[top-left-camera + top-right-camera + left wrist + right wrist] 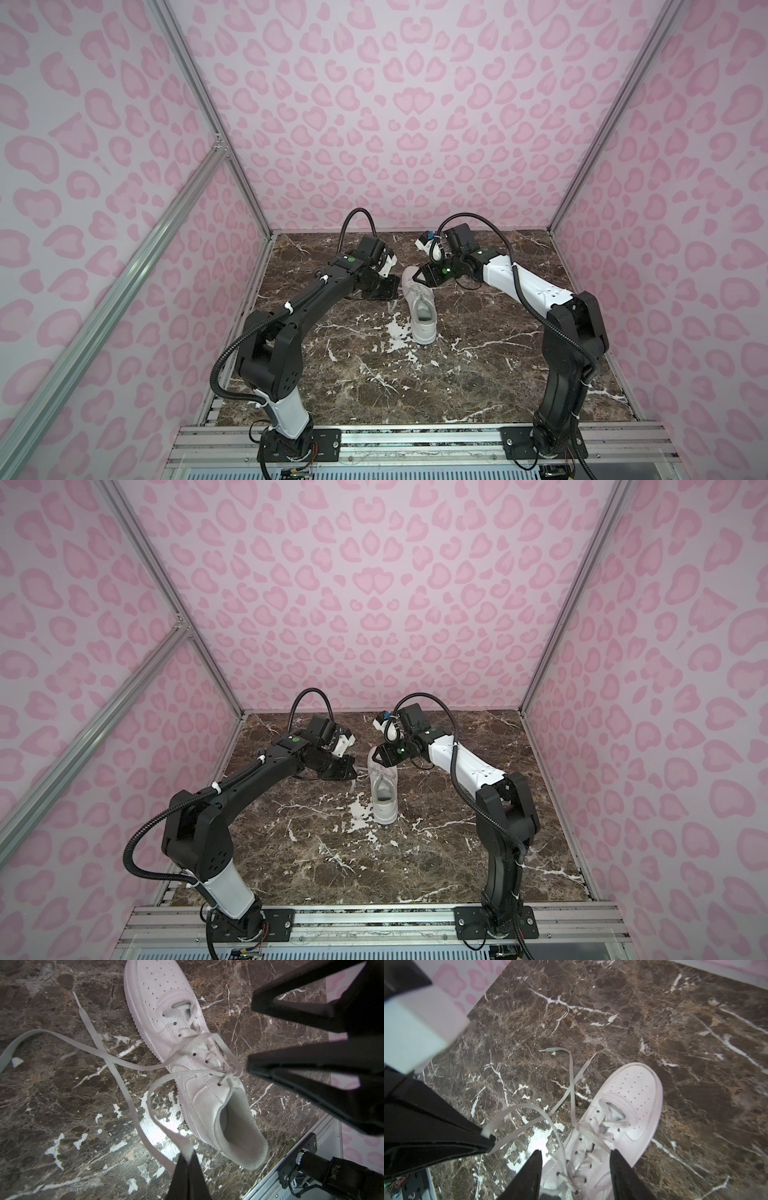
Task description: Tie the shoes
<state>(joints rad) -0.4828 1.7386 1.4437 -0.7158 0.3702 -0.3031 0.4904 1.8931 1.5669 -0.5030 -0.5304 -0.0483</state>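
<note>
I find the left gripper (188,1160) clamped on a loop of lace (184,1142). The right gripper (576,1153) stands with jaws apart above the laced tongue. The shoe (420,309) sits upright mid-table (415,386), toe towards the back wall.

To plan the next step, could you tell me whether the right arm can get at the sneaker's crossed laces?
Probably yes: its fingers hang open right over the sneaker's laces, with nothing in between.

Sneaker (419,309) (laces (106,1060) loose) on marble tabletop (374,374)
</note>
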